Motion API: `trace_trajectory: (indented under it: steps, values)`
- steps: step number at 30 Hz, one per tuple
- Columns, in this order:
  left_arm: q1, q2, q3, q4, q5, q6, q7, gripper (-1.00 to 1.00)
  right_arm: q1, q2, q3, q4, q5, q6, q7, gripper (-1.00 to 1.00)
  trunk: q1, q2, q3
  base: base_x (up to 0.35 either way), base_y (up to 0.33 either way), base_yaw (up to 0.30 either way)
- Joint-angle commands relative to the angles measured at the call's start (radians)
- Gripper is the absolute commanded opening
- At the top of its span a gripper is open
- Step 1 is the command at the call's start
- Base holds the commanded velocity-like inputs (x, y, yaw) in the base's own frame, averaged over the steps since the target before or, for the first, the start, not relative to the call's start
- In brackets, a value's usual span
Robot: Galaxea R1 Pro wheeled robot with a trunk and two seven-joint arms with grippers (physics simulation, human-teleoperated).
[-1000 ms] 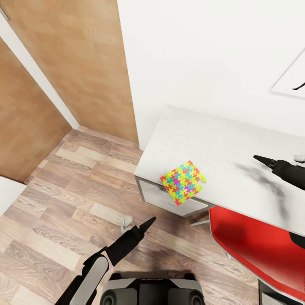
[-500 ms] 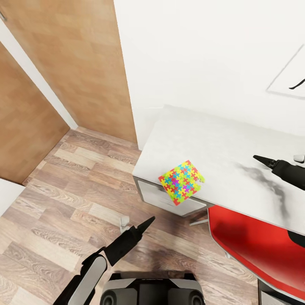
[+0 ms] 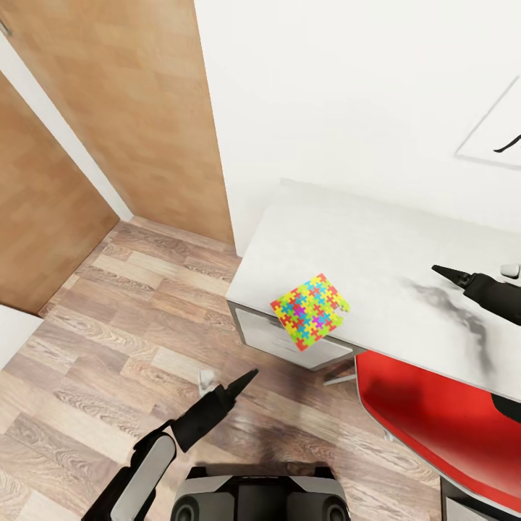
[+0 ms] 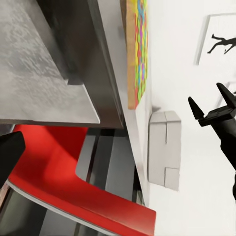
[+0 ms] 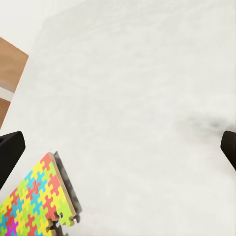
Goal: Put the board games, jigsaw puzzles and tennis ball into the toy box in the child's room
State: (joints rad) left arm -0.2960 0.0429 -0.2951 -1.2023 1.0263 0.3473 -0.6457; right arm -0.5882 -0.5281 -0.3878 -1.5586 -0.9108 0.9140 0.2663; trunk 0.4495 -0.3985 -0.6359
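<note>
Puzzle [image 3: 311, 311] is lying at the near edge of the table [image 3: 376, 246], poking over it. I am holding my right gripper [image 3: 443, 272], fingers apart, above the table. Next I am reaching over to grab it. Left gripper [image 3: 244, 379]: open, empty.

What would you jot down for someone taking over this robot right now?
Left gripper: empty, low over the wood floor, fingers open.
Right gripper: open, empty, above the table.
One jigsaw puzzle lies at the table's front edge, overhanging slightly, above the white drawer. A red chair is tucked under the table.
Nothing grasped yet. Left: pick up this puzzle, then find the toy box and remaining toys.
</note>
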Motion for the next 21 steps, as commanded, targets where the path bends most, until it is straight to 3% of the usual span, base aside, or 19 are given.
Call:
trace_trajectory:
  steps: [1,12,21]
  values:
    - [-0.004,0.001,0.001,0.004,0.011,0.008,0.000,1.00,-0.001,0.000,-0.001,0.000,0.007,0.005,0.008,1.00,0.001,-0.002,-0.001,0.000,0.000,0.000]
    - [-0.020,0.003,0.007,0.051,0.013,0.009,-0.023,1.00,-0.001,0.000,0.000,0.000,0.007,0.006,0.009,1.00,0.001,-0.002,-0.001,0.000,0.000,-0.010]
    - [-0.025,0.003,0.008,0.064,0.012,0.008,-0.040,1.00,-0.001,-0.001,0.002,0.000,0.005,0.007,0.010,1.00,0.001,-0.002,-0.001,0.000,0.000,-0.152]
